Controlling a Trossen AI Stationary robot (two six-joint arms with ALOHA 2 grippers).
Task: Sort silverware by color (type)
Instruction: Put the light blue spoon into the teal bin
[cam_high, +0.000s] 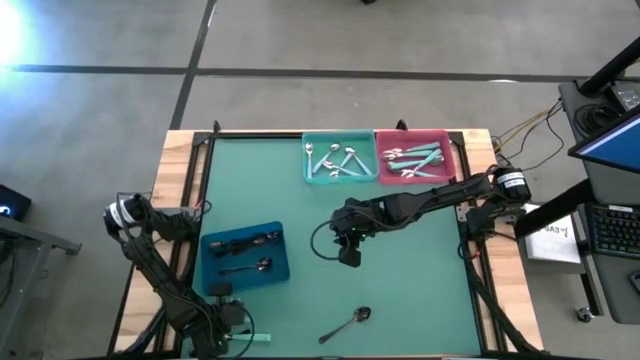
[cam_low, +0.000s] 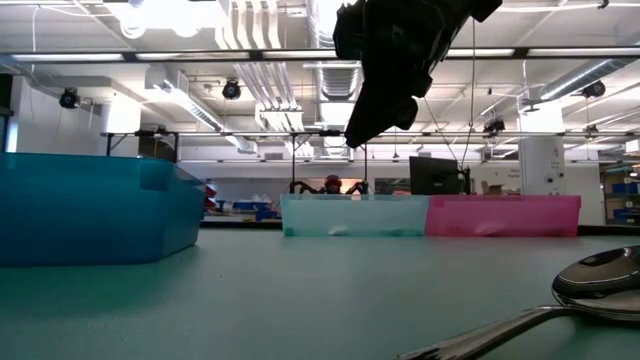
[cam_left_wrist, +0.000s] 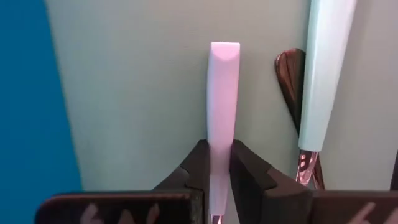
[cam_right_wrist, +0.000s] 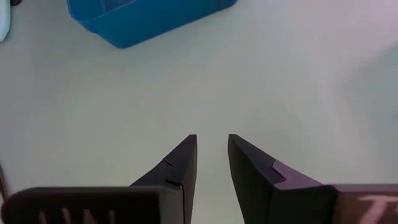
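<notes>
While the left gripper sits low at the table's near-left corner just past the blue bin, its jaws are pinched on the pale handle of a mint-handled spoon, second mint-handled spoon lying just beside it with another utensil's coppery handle end showing under it. Right gripper hangs above mid-table, off the surface, jaws slightly parted, holding nothing; bare green mat under it. Blue bin holds several dark spoons. Teal bin at far edge has shiny silver spoons, pink bin touching it on the right has mint-handled spoons. One dark spoon loose on the mat near the front edge, well apart from all bins, bowl towards the right; low view shows it close at lower right
</notes>
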